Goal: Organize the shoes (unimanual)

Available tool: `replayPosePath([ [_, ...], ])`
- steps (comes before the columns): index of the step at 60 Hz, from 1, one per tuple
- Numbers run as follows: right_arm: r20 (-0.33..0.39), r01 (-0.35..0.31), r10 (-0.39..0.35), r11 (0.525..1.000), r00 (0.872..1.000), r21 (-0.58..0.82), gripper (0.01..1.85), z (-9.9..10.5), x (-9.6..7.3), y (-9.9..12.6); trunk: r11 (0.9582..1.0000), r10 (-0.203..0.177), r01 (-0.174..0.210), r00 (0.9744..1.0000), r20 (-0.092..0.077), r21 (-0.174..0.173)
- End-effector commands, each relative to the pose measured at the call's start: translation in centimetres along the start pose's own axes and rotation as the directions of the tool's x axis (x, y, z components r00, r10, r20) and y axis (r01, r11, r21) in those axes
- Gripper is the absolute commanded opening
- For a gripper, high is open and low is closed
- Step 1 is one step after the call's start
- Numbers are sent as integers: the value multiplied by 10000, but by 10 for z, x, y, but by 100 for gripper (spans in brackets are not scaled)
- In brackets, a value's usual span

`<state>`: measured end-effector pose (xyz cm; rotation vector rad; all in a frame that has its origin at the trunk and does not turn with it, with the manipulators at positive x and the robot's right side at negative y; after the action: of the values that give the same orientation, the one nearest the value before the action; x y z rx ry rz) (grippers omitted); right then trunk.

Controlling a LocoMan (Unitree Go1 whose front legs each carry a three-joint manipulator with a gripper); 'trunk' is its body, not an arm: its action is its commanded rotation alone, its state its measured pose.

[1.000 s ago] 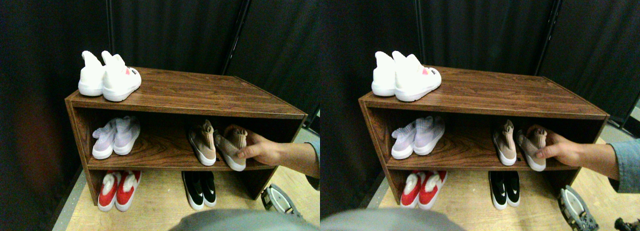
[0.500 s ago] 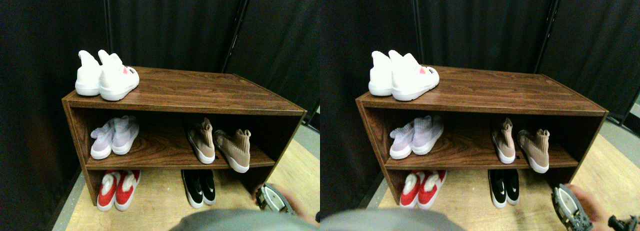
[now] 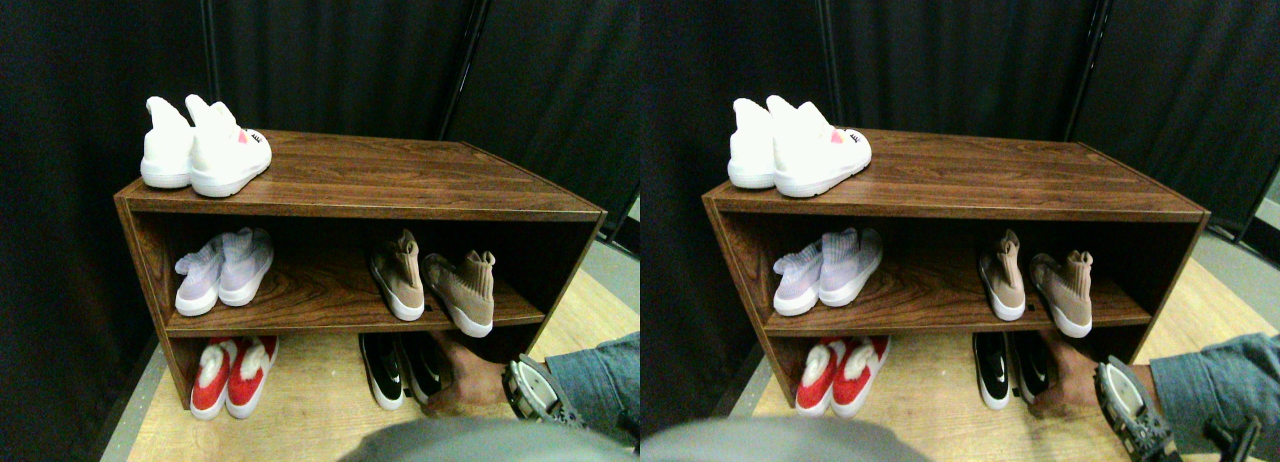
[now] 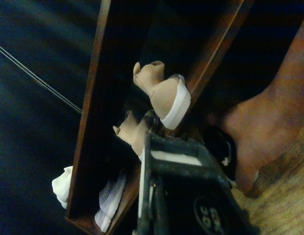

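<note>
a person's hand (image 3: 462, 377) is on the black shoes (image 3: 400, 367) at five o'clock — wait, then square the splayed tan shoes (image 3: 432, 282); gripper (image 3: 540, 394) jaws probably hidden, state unclear.

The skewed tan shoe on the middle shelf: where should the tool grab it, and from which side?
Probably the raised knit ankle collar of the right-hand tan shoe, coming from the open front. Its heel overhangs the shelf edge and angles outward, apart from its mate. A person's hand is below.
</note>
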<state>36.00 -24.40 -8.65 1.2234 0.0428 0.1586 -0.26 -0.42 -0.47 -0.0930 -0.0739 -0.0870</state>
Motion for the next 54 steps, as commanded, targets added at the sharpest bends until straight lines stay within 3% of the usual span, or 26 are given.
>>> replayPosePath([
  [1,61,-456,456,9989,9989,-113,6,-1,3,9,9998,33,-36,9999,-143,-211],
  [33,100,-339,338,9994,9994,96,6,-4,8,16,9998,-1,-3,9998,-181,-207],
  [38,401,-182,157,9978,9991,633,6,-5,7,18,9998,-11,7,9998,-194,-201],
  [39,496,-122,84,9970,9987,759,13,-6,6,20,9998,-11,7,9998,-194,-201],
  [44,521,-41,19,9991,9986,420,106,-8,6,21,9998,-11,7,9998,-194,-201],
  [46,531,-38,17,9992,9986,409,112,-8,6,21,9998,-14,10,9998,-190,-200],
  [49,483,67,-68,10000,9988,34,146,-7,9,20,9998,-14,10,9998,-190,-200],
  [54,368,182,-168,9991,9992,-388,161,-4,16,19,9998,-14,10,9998,-190,-200],
])
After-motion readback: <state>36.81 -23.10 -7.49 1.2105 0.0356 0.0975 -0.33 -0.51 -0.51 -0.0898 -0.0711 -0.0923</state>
